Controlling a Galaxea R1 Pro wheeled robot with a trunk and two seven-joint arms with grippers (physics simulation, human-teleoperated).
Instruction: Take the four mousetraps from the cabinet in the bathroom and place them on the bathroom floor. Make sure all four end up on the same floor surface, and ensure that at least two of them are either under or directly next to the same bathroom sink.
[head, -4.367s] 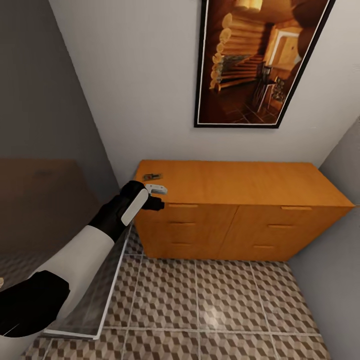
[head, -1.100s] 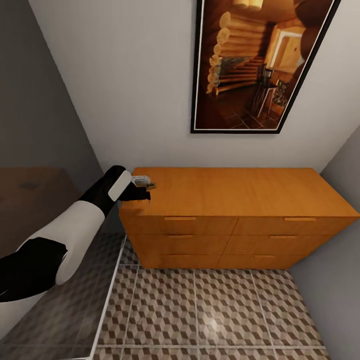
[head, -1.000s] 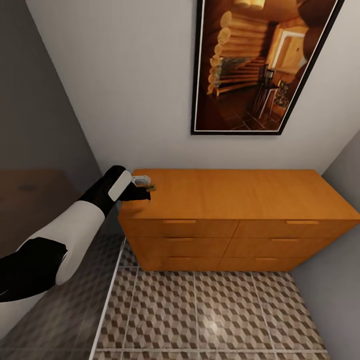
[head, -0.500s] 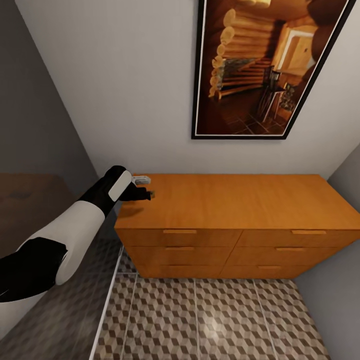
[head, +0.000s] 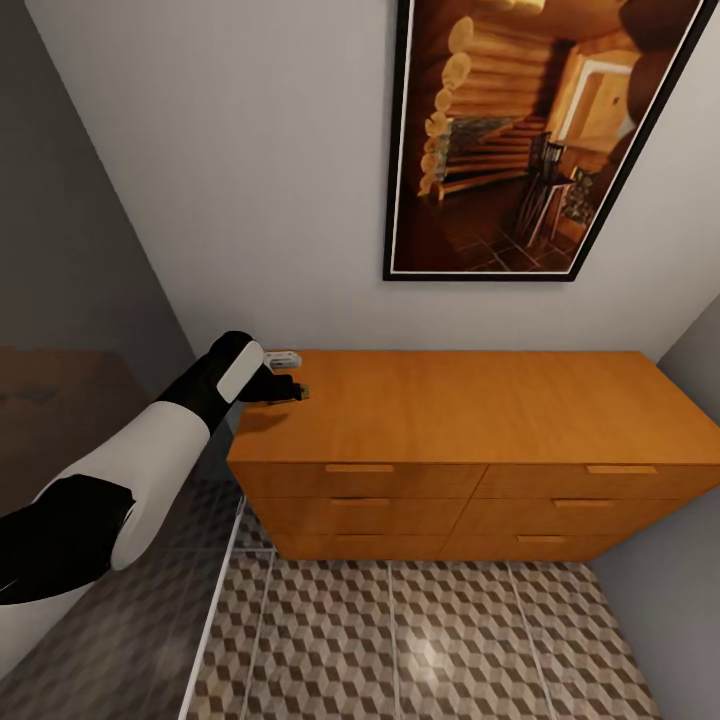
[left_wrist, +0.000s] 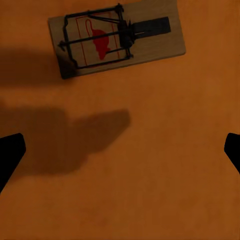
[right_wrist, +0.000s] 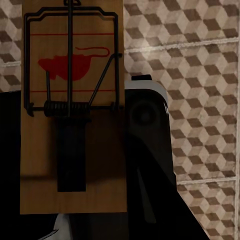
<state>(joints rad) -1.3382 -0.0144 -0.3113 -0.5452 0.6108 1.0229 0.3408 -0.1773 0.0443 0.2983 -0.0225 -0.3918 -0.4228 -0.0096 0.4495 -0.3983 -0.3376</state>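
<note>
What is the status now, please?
Left tool open above cabinet top, mousetrap ahead, untouched. Right tool shut on second mousetrap. Nothing in the way.

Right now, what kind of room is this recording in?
Probably a small bathroom corner, though no fixture confirms it. The floor is cube-patterned tile, a dark glass panel like a shower screen stands to the left, and a low orange-brown six-drawer cabinet sits against the white wall under a framed picture.
</note>
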